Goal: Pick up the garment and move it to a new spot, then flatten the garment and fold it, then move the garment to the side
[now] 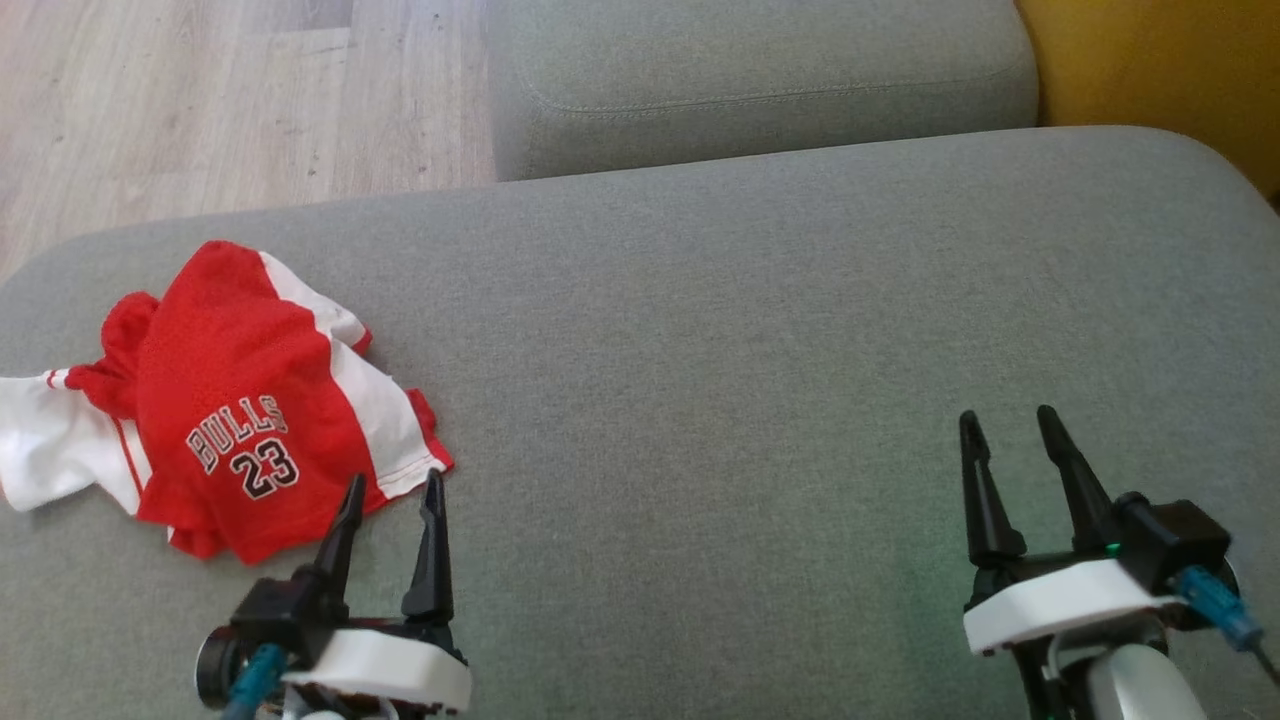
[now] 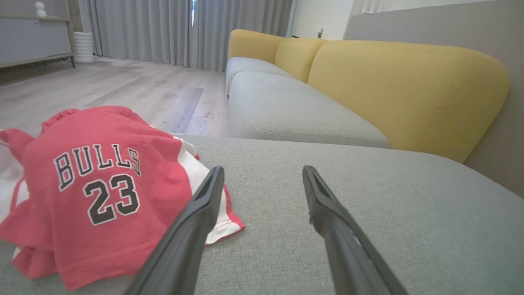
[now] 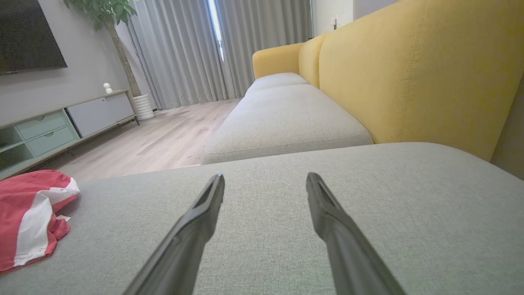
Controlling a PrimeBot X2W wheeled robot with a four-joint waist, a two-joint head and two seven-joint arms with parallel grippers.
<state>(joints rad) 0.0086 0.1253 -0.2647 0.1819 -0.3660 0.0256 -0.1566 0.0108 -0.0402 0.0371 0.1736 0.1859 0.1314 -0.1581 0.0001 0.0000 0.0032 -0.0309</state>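
A red and white garment point(image 1: 235, 400) printed "BULLS 23" lies crumpled at the left of a grey sofa cushion point(image 1: 720, 330). My left gripper point(image 1: 393, 483) stands open just in front of the garment's near right corner, its left fingertip over the hem, nothing between its fingers. In the left wrist view the garment point(image 2: 94, 192) lies left of the left gripper point(image 2: 263, 172). My right gripper point(image 1: 1008, 416) is open over bare cushion at the lower right, far from the garment. The right wrist view has the garment point(image 3: 28, 213) at its left edge, well left of the right gripper point(image 3: 265, 177).
A second grey seat cushion point(image 1: 760, 80) adjoins at the back, with yellow backrests point(image 2: 401, 86) on the right. Wooden floor point(image 1: 200, 110) lies beyond the cushion's far left edge. A low cabinet point(image 3: 61, 123) and grey curtains point(image 3: 204, 53) stand farther off.
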